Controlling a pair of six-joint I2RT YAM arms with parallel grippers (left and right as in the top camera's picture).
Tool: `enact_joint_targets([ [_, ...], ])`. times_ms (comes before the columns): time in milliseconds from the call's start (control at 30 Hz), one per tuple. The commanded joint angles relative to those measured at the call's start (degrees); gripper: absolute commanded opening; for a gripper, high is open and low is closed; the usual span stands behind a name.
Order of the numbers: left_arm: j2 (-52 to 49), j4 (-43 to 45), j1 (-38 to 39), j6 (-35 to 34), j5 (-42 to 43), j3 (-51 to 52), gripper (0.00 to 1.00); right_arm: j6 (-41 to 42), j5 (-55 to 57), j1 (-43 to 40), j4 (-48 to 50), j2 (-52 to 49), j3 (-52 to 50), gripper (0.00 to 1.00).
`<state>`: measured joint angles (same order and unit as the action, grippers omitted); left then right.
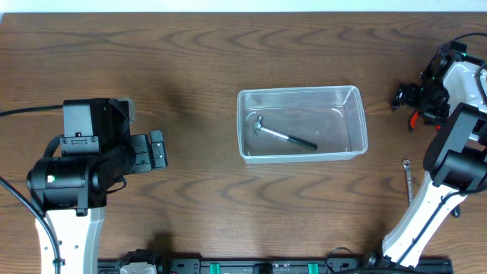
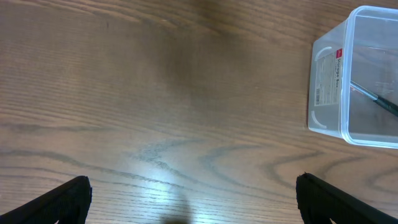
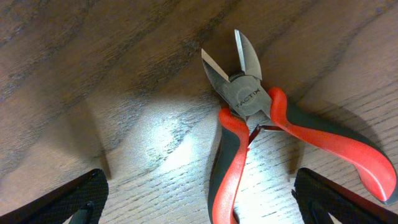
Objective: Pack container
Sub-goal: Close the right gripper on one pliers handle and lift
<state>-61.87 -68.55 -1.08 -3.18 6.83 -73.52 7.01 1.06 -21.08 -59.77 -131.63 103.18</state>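
Right wrist view: red-handled pliers (image 3: pixel 247 98) are seen lying on the bench (image 3: pixel 74 68) between the spread fingers of the right hand (image 3: pixel 199 196), which is held open and empty.

Dark brown table (image 1: pixel 190 61) of wavy wood grain, filling nearly the whole overhead view; thin pale strip (image 1: pixel 228 4) beyond its far edge, too narrow to tell wall from floor; black rail (image 1: pixel 266 266) with small green spots along the near edge; soft, blurred shadow (image 1: pixel 179 99) on the wood left of centre; dull sheen (image 2: pixel 155 177) on the boards in the left wrist view; bright white glare (image 3: pixel 155 140) across the grain in the right wrist view, darker wood all around it.
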Motion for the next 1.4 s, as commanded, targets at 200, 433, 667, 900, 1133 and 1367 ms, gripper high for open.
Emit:
enact_joint_targets([
  [200,0.1,0.0,-0.3,-0.5,-0.9,-0.8,0.98,0.7,0.4,-0.2,-0.4,-2.1,0.1,0.99],
  [433,0.1,0.0,-0.3,-0.5,-0.9,-0.8,0.98,0.7,0.4,-0.2,-0.7,-3.0,0.1,0.99],
  [667,0.1,0.0,-0.3,-0.5,-0.9,-0.8,0.98,0.7,0.4,-0.2,-0.5,-3.0,0.1,0.99],
  [900,0.1,0.0,-0.3,-0.5,-0.9,-0.8,0.98,1.8,0.0,-0.2,0.0,-3.0,0.1,0.96],
  [1133,0.1,0.0,-0.3,-0.5,-0.9,-0.8,0.98,3.0,0.0,-0.2,0.6,-3.0,0.1,0.67],
  [1367,0.1,0.0,-0.3,-0.5,-0.9,-0.8,0.98,5.2,-0.1,-0.2,0.8,-3.0,0.1,0.53],
])
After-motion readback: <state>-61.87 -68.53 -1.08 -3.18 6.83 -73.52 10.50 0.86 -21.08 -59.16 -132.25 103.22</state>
